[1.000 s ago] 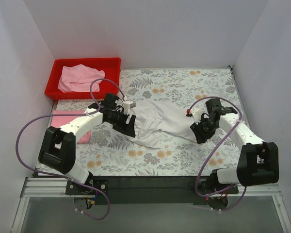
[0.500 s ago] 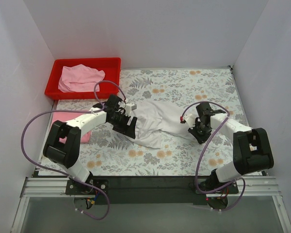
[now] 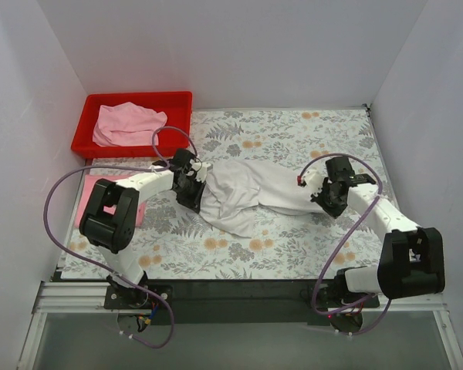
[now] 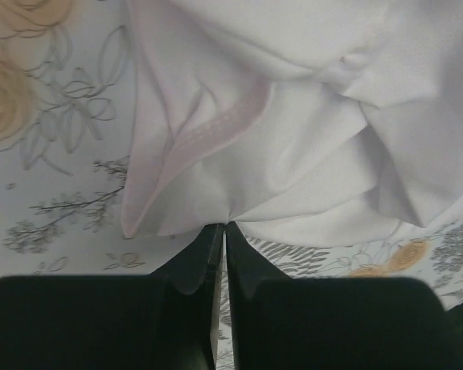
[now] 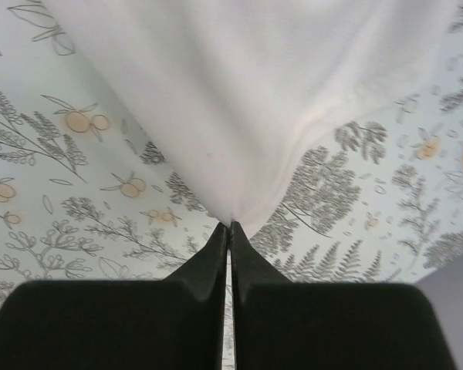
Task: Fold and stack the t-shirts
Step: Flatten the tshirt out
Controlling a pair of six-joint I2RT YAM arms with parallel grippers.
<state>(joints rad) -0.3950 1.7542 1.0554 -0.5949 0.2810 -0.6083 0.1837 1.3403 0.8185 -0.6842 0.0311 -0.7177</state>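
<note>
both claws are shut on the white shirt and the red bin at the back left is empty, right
Not quite. The red bin is not empty: the top external view shows a pink shirt in it. The left claw and right claw are indeed shut on the white shirt.

Near table [image 3: 293, 250] strip open. White t-shirt [image 3: 251, 189] fills centre. Far left blocked: red bin [image 3: 139, 95], folded pink shirt [image 3: 91, 193] nearer.

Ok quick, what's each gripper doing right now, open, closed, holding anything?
Left gripper: closed, pinching an edge of the white t-shirt.
Right gripper: closed, pinching the other end of the white t-shirt.
</note>
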